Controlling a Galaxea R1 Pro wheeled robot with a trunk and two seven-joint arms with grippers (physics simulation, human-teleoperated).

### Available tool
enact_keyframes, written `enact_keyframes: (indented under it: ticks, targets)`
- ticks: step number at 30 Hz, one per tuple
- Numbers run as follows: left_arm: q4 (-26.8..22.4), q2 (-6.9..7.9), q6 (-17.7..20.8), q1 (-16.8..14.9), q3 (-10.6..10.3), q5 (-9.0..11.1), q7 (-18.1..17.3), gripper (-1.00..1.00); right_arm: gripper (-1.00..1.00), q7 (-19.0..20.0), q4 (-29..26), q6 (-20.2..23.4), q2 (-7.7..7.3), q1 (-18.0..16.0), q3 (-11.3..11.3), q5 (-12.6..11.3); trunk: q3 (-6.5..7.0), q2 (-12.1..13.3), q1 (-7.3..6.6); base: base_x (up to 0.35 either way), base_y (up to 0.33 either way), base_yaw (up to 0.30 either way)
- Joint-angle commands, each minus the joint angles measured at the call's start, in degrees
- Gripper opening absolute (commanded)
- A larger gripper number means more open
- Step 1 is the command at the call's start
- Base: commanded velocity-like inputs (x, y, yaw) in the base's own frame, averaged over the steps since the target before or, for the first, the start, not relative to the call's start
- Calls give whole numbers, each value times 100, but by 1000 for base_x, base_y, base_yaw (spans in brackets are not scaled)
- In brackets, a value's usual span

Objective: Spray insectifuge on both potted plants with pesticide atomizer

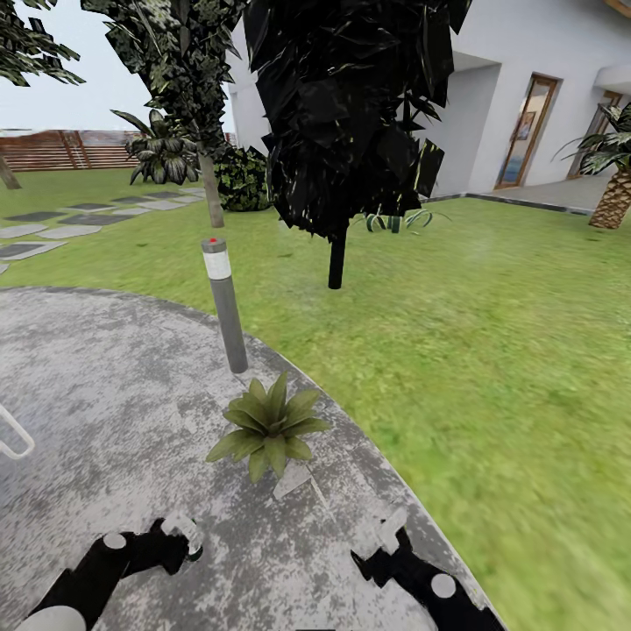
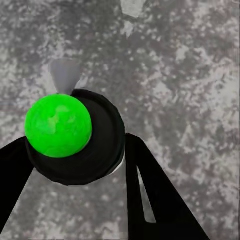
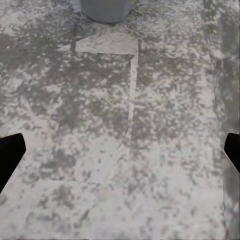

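1. One potted plant (image 1: 267, 425) stands at lower centre of the head view, on the edge of the round grey stone patio (image 1: 105, 394); its leaves hide the pot there. The right wrist view shows a grey pot (image 3: 105, 9) at the top edge of its frame, on the mottled stone.
2. The left claw (image 1: 180, 539), at lower left of the head view, grips the pesticide atomizer (image 2: 75, 135). The left wrist view shows it plainly: a black round body with a bright green ball, a pale nozzle pointing away, the two black fingers (image 2: 155, 195) pressed against its sides.
3. The right claw (image 1: 386, 539), at lower right of the head view, holds nothing; in the right wrist view its fingertips (image 3: 10, 155) sit at opposite edges of the frame, spread wide over bare stone.
4. A grey bollard light (image 1: 225, 302) with a red dot on top stands just behind the plant. Beyond, on the lawn (image 1: 491, 350): a dark-leaved tree (image 1: 350, 114), stepping slabs (image 1: 53, 230), a slatted wooden fence (image 1: 61, 149), a white house (image 1: 543, 88).
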Motion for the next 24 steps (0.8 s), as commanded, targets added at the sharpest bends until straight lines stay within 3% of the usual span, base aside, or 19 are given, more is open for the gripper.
enact_keyframes:
  ticks: [1,4,5,7,9,13,15,20,24]
  targets:
    - [0,-167,227,-8,54,-8,196,-100,100,-66,132,-254,-133,1,-474,42,-5,-2,-1,0,0,0]
    - [1,-308,1078,-12,67,143,512,-100,100,-122,289,-516,-383,26,-1717,48,-5,-2,-1,0,0,0]
    - [0,-311,1180,-12,69,253,537,-100,100,-129,340,-541,-413,30,-1964,53,-5,-2,-1,0,0,0]
    - [2,-276,1260,-12,67,451,552,-100,100,-150,390,-590,-433,40,-2158,54,-5,-2,-1,0,0,0]
    - [0,-247,1356,-16,52,663,546,-100,100,-378,408,-664,-468,54,-2244,51,-5,-2,-1,0,0,0]
    - [-51,-313,2154,-53,-37,694,532,-100,100,-1325,430,-695,-539,87,-2263,50,-5,-2,-1,0,0,0]
    - [-89,-322,2329,-54,-78,704,516,-100,100,-1674,580,-709,-552,100,-2265,50,-5,-2,-1,0,0,0]
    - [-107,-321,2351,-44,-77,701,535,-100,100,-1732,672,-714,-569,104,-2265,50,-5,-2,-1,5,0,0]
    - [-109,-325,2349,-48,-68,732,552,-100,100,-1735,796,-715,-603,105,-2272,50,-5,-2,-1,235,37,0]
